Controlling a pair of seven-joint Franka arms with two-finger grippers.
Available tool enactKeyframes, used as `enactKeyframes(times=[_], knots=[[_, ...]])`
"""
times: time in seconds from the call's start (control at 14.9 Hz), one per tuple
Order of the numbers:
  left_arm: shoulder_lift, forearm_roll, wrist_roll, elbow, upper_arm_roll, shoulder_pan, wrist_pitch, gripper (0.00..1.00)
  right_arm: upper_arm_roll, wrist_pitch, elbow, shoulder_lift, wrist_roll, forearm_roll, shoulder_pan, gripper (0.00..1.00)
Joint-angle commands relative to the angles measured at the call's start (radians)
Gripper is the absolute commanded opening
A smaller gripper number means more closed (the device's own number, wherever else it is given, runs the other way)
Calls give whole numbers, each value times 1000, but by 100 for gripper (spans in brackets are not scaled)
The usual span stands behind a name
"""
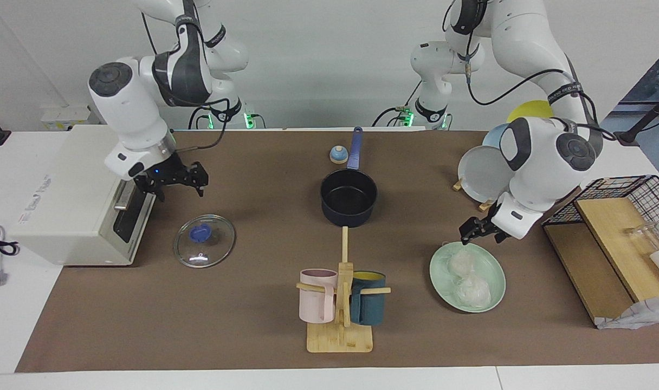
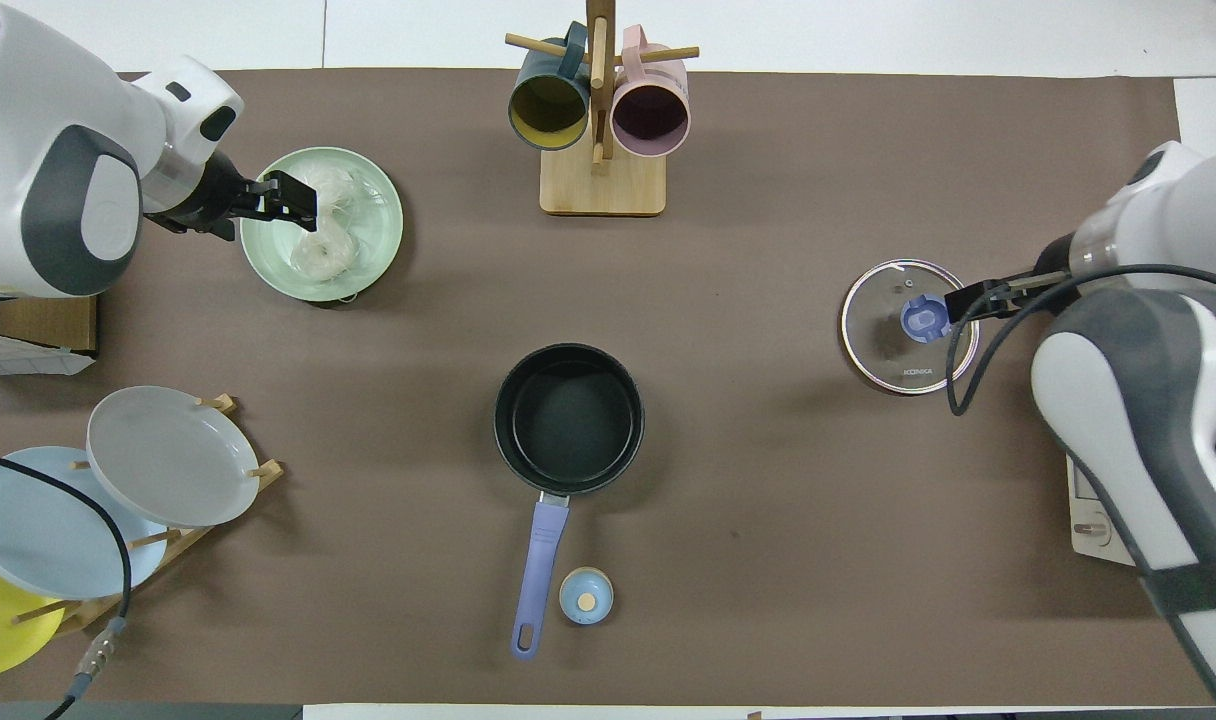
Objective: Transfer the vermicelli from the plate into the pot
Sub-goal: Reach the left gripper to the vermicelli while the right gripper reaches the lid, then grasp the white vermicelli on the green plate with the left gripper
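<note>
1. Position of the material. The vermicelli [image 1: 469,277] lies as two translucent whitish clumps on the plate [image 1: 493,269], toward the left arm's end of the table [image 1: 253,336]. The pot [image 1: 349,198] stands at mid-table, empty, nearer to the robots than the plate, its handle pointing toward them.
2. Left claw [image 1: 477,230]. It hangs over the plate rim nearest the robots, just above the closer clump, jaws wide and holding nothing.
3. Right claw [image 1: 176,181]. It is moving above the table near the glass lid [image 1: 205,241], jaws wide and empty.
4. Handling properties (judgement). The clumps look light, soft and springy. Thin glassy threads will likely compress under the fingers and may slip or shed strands.
5. Grip point (judgement). Take one clump at a time across its thickest middle, fingers straddling the mass, not its loose edge.
6. Risk. Trailing threads could drag the second clump or catch on the rim.
</note>
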Motion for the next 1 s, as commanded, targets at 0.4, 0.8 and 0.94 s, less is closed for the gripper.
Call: enactKeyframes(times=[0.4,0.8,0.94], knots=[[83,58,126,-20,9,-17,149,100,0,95,-50,82,-46,13,-11,100],[69,57,160,-92,10,-17,191,100,0,165,-50,136,-135,13,-19,100],[69,55,160,-92,10,-17,191,92,0,161,-53,137,-133,13,-16,100]])
